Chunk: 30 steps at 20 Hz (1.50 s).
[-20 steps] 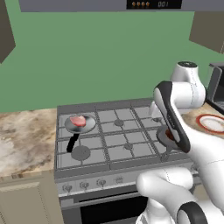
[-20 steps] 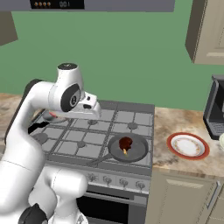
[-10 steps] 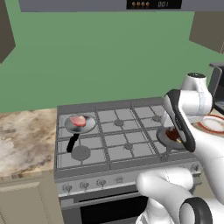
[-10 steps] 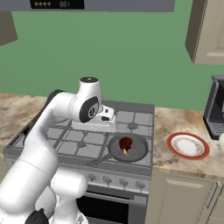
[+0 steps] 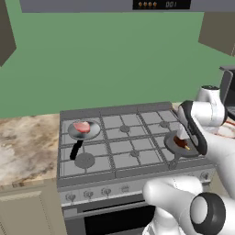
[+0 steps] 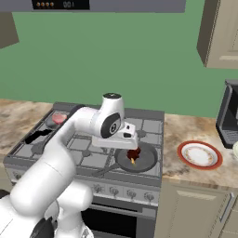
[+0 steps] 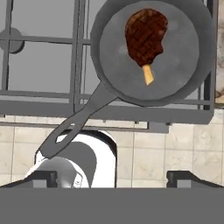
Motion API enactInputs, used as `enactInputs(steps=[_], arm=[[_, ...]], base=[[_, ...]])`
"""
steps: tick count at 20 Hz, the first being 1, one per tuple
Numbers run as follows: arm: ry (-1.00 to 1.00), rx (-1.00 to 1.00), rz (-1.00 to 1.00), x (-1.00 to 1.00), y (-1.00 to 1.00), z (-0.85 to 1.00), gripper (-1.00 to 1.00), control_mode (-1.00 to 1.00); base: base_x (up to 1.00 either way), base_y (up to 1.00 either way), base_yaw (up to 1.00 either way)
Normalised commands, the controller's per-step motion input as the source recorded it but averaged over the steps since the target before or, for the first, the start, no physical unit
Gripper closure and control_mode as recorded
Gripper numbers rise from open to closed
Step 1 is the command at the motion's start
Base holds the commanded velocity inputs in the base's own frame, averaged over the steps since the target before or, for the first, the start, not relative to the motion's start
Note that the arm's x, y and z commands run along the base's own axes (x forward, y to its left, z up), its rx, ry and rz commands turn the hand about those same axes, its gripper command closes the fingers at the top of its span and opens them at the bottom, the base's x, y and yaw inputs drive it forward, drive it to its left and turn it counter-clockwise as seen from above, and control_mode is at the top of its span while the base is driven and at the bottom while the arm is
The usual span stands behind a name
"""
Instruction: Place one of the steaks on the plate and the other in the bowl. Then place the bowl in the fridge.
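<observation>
A dark brown steak (image 7: 145, 34) with a small orange bit lies in a grey pan (image 7: 183, 65) on the stove's front right burner. My gripper (image 7: 113, 179) hovers above that pan, pointing down, open and empty; the steak sits ahead of the fingertips (image 7: 43, 178). From the right base the gripper (image 6: 129, 141) hangs just over the dark steak (image 6: 134, 153). A pale pink steak (image 5: 81, 126) rests in a second pan (image 5: 85, 134) at the stove's back left. The red-rimmed plate (image 6: 200, 154) lies empty on the counter right of the stove. A pale sliver of the bowl (image 6: 235, 149) shows at the right edge. The fridge is out of view.
The front pan's handle (image 7: 72, 127) reaches toward the stove's front edge. A dark appliance (image 6: 228, 116) stands behind the plate on the marble counter (image 6: 179, 135). Beige wall cabinets (image 6: 221, 32) hang above. Stove knobs (image 5: 106, 190) line the front panel.
The arm has swung right, from over the stove's middle to above the front right pan with the dark steak. The gripper has stayed open and empty. The steaks and pans have not moved.
</observation>
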Motion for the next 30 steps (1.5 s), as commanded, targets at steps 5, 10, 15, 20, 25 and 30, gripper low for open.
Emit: enactInputs(steps=[5, 10, 15, 20, 25, 30], arm=[[0.00, 0.00, 0.00, 0.39, -0.25, -0.26, -1.00, -1.00], [0.00, 0.00, 0.00, 0.54, -0.11, -0.32, -1.00, -1.00], [0.01, 0.00, 0.00, 0.46, -0.13, -0.33, -1.00, -1.00], [0.02, 0.00, 0.02, 0.37, -0.06, -0.36, -1.00, -1.00], [0.01, 0.00, 0.02, 0.27, -0.06, -0.29, -1.00, -1.00], [0.00, 0.00, 0.02, 0.28, -0.10, -0.26, -1.00, -1.00]], base=[[0.00, 0.00, 0.00], [0.00, 0.00, 0.00], [0.00, 0.00, 0.00], [0.00, 0.00, 0.00], [0.00, 0.00, 0.00], [0.00, 0.00, 0.00]])
